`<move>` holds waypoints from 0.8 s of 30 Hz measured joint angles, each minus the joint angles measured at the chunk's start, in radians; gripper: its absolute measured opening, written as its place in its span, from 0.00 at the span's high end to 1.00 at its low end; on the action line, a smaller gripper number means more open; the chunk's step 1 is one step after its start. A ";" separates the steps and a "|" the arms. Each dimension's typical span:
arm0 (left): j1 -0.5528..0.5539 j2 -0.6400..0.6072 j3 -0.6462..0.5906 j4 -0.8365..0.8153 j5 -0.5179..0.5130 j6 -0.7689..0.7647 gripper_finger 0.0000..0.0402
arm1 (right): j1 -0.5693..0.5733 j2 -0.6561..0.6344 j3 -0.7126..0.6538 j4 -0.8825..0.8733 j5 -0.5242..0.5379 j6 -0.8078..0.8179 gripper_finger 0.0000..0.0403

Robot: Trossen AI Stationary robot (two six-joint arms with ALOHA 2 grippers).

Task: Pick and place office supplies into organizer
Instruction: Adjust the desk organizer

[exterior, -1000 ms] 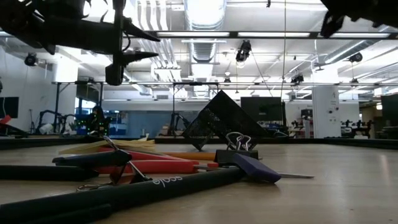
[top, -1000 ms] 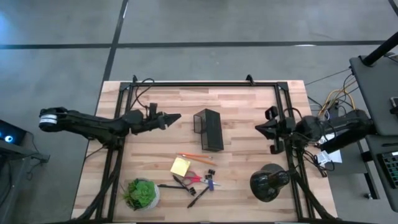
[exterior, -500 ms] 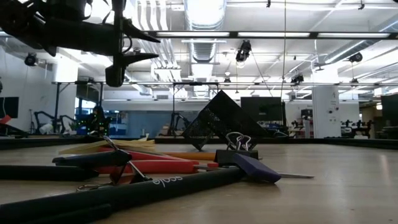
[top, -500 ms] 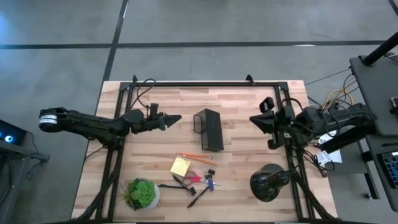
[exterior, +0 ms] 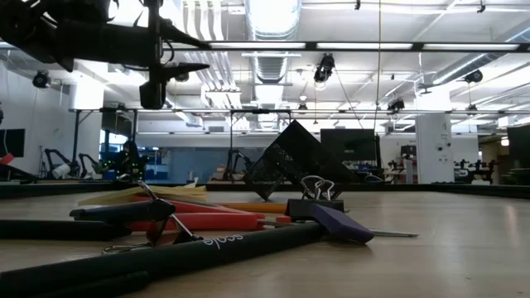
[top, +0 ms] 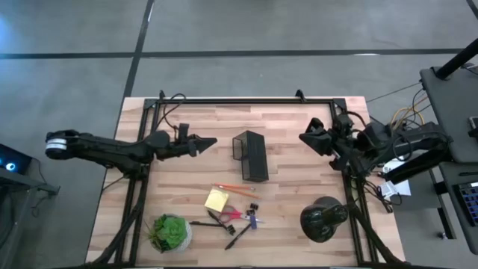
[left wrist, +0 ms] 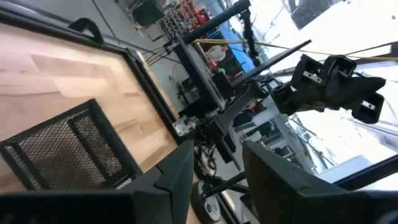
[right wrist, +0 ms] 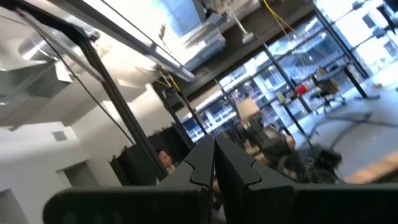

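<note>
The black mesh organizer [top: 250, 155] sits mid-table; in the low view the organizer [exterior: 290, 161] looks tipped onto a lower edge. Near the front lie the yellow pad [top: 216, 199], red-handled scissors [top: 231, 215], orange pencil [top: 235, 187], black pens [top: 237, 236], clips [top: 252, 207] and a purple piece [exterior: 339, 223]. My left gripper [top: 211, 140] hovers level to the left of the organizer [left wrist: 68, 149], open and holding nothing. My right gripper [top: 305, 138] is raised high on the organizer's right, shut on nothing [right wrist: 214, 155].
A green potted plant [top: 170, 232] stands at the front left and a round black domed object [top: 323, 218] at the front right. Black frame rails [top: 246, 101] run along the table's far edge and down both sides.
My right gripper has risen, rolled about its own line and drifted a little toward the far edge, staying shut. It has left the top of the low view.
</note>
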 joint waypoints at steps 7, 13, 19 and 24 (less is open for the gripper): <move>0.000 -0.019 0.000 -0.001 0.003 0.041 0.69 | 0.000 0.076 0.100 -0.011 0.000 -0.098 0.98; 0.000 -0.019 0.000 -0.001 0.005 0.041 0.69 | -0.001 0.139 0.186 -0.080 -0.005 -0.188 0.98; 0.000 -0.019 0.000 -0.001 0.006 0.040 0.69 | -0.009 0.166 0.281 -0.328 0.019 -0.157 0.98; 0.000 -0.018 0.000 -0.001 0.006 0.041 0.69 | -0.021 0.196 0.382 -0.695 0.118 -0.013 0.93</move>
